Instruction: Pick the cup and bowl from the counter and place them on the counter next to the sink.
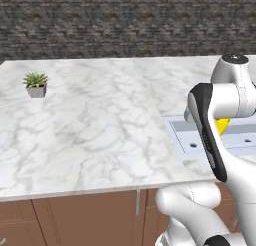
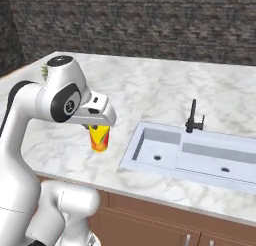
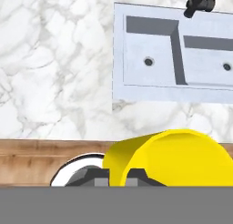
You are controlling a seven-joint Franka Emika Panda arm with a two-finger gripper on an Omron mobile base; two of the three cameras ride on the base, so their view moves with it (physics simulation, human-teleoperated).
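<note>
My gripper (image 2: 99,128) is shut on the cup (image 2: 100,138), a small yellow tumbler with a red-orange mark. It hangs above the white marble counter (image 2: 150,90), a little left of the sink (image 2: 165,150). In the hand view the cup (image 3: 173,157) bulges large and yellow right by the gripper (image 3: 116,178), with the sink (image 3: 150,50) and counter (image 3: 54,59) below. From the left base view a sliver of the cup (image 1: 223,125) peeks out behind the arm, near the sink (image 1: 192,138) set in the counter (image 1: 100,120). The bowl is out of view.
A small potted plant (image 1: 36,84) stands at the far left of the counter. A black faucet (image 2: 194,119) rises behind the sink, also seen as the faucet (image 3: 200,2) in the hand view. A dark stone wall backs the counter; brown cabinets (image 1: 75,215) lie under its front edge.
</note>
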